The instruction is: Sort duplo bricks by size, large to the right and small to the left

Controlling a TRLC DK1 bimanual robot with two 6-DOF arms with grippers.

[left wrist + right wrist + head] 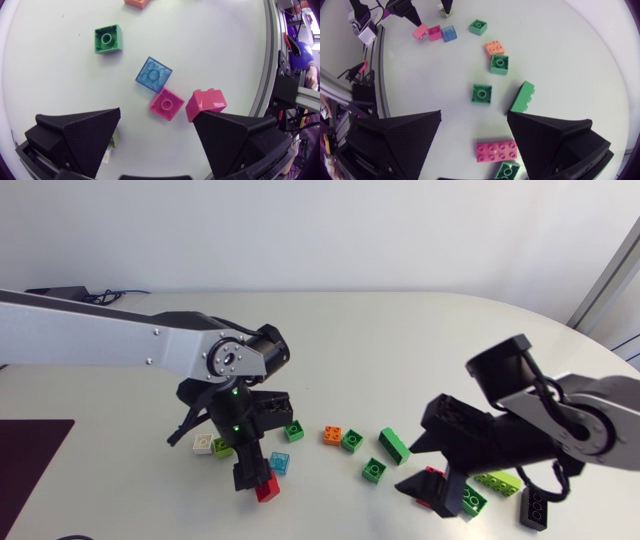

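My left gripper [157, 114] hangs open over a small cluster of bricks. A red small brick [206, 103] lies tipped against one fingertip, and a red square brick [166, 104] and a blue one [153, 74] lie just ahead between the fingers. In the head view this gripper [250, 465] is left of centre, with the red brick [267, 488] at its tip. My right gripper [474, 115] stands open above a long red brick [495, 150]. In the head view it [408, 468] is at the lower right.
A white brick [203, 444] and a lime one [222, 447] lie left of the left gripper. Green [294, 431], orange [332, 435] and more green bricks [374, 470] are strewn across the middle. A long lime brick [497, 482] and a dark brick [533, 508] lie by the right arm.
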